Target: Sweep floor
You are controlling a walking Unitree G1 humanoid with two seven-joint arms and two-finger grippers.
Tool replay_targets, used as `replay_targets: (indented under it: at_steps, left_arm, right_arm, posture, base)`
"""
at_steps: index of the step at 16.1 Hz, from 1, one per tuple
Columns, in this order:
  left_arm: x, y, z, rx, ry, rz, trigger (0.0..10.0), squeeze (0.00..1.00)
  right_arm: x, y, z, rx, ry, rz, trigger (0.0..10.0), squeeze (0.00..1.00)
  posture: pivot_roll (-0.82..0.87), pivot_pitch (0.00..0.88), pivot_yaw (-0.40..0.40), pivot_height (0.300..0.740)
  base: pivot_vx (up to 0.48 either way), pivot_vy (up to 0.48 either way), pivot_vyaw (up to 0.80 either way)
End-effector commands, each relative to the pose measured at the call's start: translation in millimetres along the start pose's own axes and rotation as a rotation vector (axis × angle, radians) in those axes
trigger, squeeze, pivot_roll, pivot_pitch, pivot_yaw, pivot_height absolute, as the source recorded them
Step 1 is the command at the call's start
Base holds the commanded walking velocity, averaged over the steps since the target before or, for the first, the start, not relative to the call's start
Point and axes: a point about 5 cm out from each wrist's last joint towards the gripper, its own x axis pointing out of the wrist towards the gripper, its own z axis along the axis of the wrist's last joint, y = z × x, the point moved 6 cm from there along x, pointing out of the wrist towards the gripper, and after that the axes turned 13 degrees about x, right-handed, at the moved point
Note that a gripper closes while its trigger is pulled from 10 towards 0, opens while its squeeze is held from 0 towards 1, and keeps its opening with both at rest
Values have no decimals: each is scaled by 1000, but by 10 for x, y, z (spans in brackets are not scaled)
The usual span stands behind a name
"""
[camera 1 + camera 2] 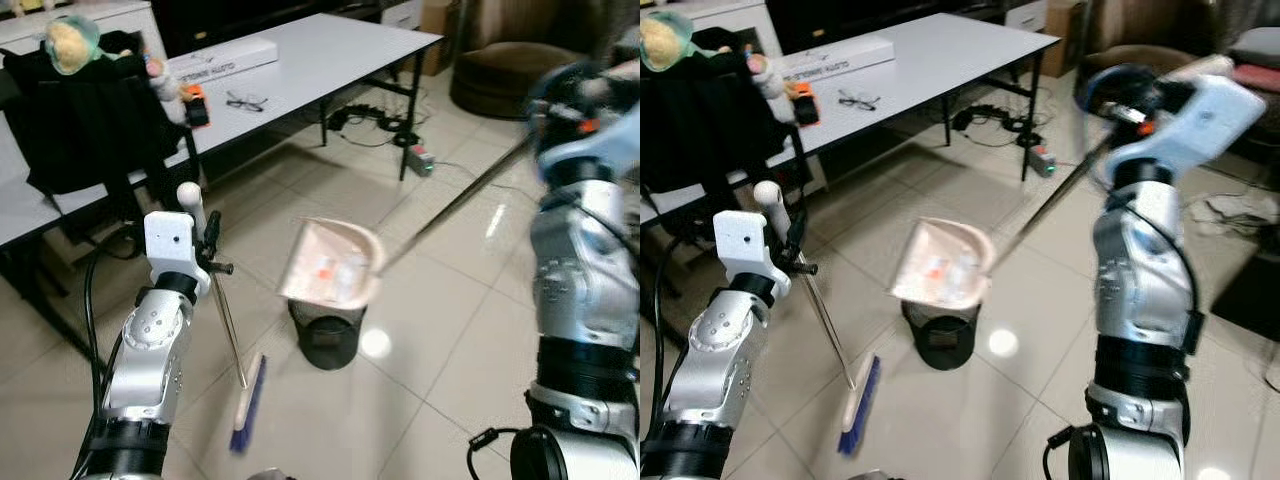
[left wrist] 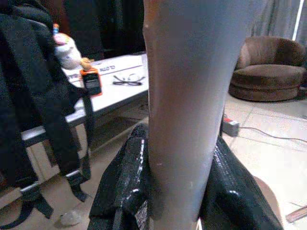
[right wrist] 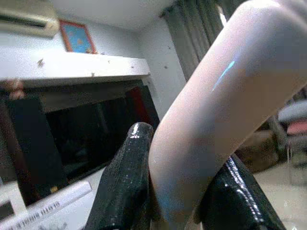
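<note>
- A broom (image 1: 232,350) is held near the top of its thin metal stick by the left gripper (image 1: 207,238). In the left wrist view, the two black fingers (image 2: 122,184) are seen pressed tight on both sides of the stick.
- The broom is kept almost upright, leaning a little. Its blue brush (image 1: 247,402) is down on the tiled floor (image 1: 450,300), just beside the bin.
- A pink dustpan (image 1: 333,262) is held up in the air on its long handle (image 1: 455,205). It is tipped on its side right over a small black mesh bin (image 1: 327,333), and bits of rubbish can be seen inside the pan.
- The top end of the dustpan handle is held by the right gripper (image 1: 1120,100), raised high on the right side. In the right wrist view, the black fingers (image 3: 127,182) are closed around the pale curved grip of the handle.
- The bin is stood on the floor between the two arms.
- A long white table (image 1: 330,50) is seen behind, with a flat white box (image 1: 222,58) and a pair of glasses (image 1: 246,101) on it.
- A black bag (image 1: 90,110) with a soft toy (image 1: 70,42) on top is placed at the left, on the table.
- A brown round chair (image 1: 500,70) is seen far at the back right, and wires (image 1: 375,120) are lying on the floor under the table.
</note>
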Motion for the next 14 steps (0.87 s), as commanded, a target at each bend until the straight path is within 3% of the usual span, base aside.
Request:
replay_targets:
  at_steps: [1,4,9,14]
  left_arm:
    - [11,23,84,10,-25,0,10000,0]
    - [-8,35,113,17,-28,-3,10000,0]
    - [-98,92,122,34,-18,15,10000,0]
    - [-186,151,145,53,-6,28,10000,0]
  right_arm:
    - [56,236,76,-31,-56,102,10000,0]
    - [115,480,-21,-79,-91,226,10000,0]
    - [157,720,-163,-153,-125,350,10000,0]
    - [66,1043,-395,-276,-165,517,10000,0]
  posture:
    - [-104,22,71,740]
    - [-67,68,66,740]
    - [-27,108,64,740]
    - [5,167,74,740]
  base:
    - [0,0,0]
    - [0,0,0]
    - [0,0,0]
    - [0,0,0]
